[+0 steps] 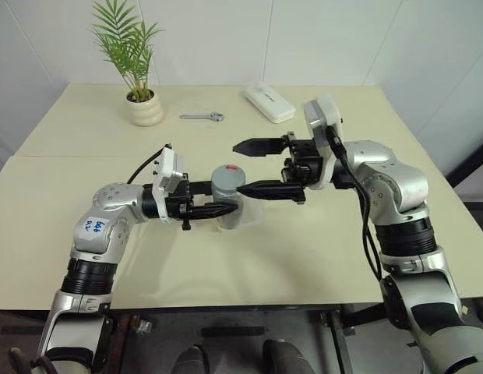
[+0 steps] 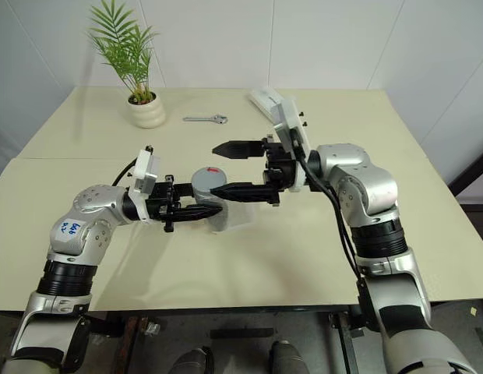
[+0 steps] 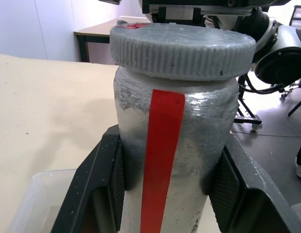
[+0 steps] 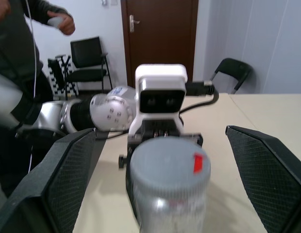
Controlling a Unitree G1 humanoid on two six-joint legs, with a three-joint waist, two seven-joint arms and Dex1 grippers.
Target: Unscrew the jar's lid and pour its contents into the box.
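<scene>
Two grippers at work: left gripper [image 1: 214, 199] clamps the jar [image 1: 228, 204] upright over the box [image 3: 39, 199], steadying it; right gripper [image 1: 257, 167], fingers apart, straddles the lid [image 4: 169, 164] for unscrewing.

Grey jar [image 1: 228, 204] upright, lid [image 1: 228, 174] on, over clear box [image 1: 249, 216]

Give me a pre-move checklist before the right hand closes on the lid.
1. Left hand clamped on the jar, fingers on both sides: ok.
2. Jar upright, red stripe running vertical: ok.
3. Lid on the jar, seated level: ok.
4. Right hand open wide enough for the lid, fingers either side of it: ok.
5. Right hand's fingers touching the lid: not ok, a gap shows on both sides.
6. Box under the jar to catch the contents: ok; the contents themselves: cannot tell.
</scene>
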